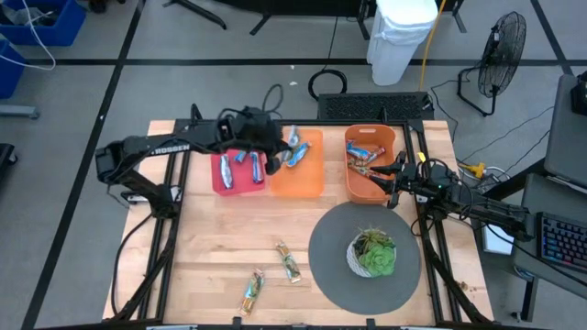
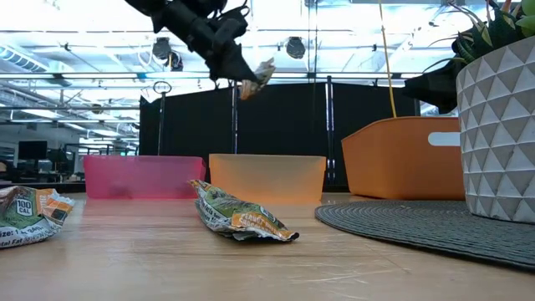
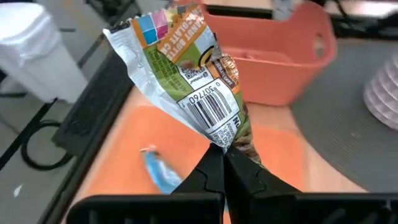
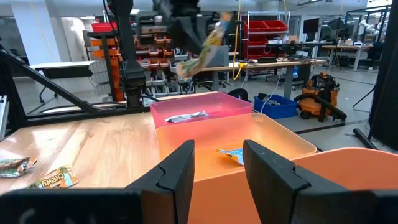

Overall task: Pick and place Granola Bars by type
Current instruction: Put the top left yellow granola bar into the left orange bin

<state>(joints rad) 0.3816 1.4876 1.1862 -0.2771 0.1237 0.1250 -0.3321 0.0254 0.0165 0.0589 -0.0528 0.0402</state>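
My left gripper [image 1: 272, 158] is shut on a green-gold granola bar [image 3: 186, 68] and holds it in the air above the border of the pink tray [image 1: 220, 186] and the orange tray [image 1: 307, 183]. In the low view the bar [image 2: 256, 79] sticks out past the gripper [image 2: 236, 71], high over the trays. The pink tray holds silver-blue bars [image 1: 240, 168], and the orange tray holds a blue one [image 1: 295, 151]. Two green-gold bars [image 1: 289, 261] [image 1: 252, 291] lie flat on the table near its front edge. My right gripper [image 4: 217, 165] is open and empty at the orange bin [image 1: 370, 188]. My left gripper pinches one crimped end of the bar's wrapper [image 3: 231, 144] between its two fingertips. The rest of the bar stands out beyond the fingers. In the low view the fingers slant downward. The bar is lifted clear, well above both trays.
The orange bin holds several more bars [image 1: 367, 151]. A potted plant [image 1: 371, 252] stands on a round grey mat [image 1: 330, 266] at the front right. Bare wood lies at the front left of the table [image 1: 202, 257].
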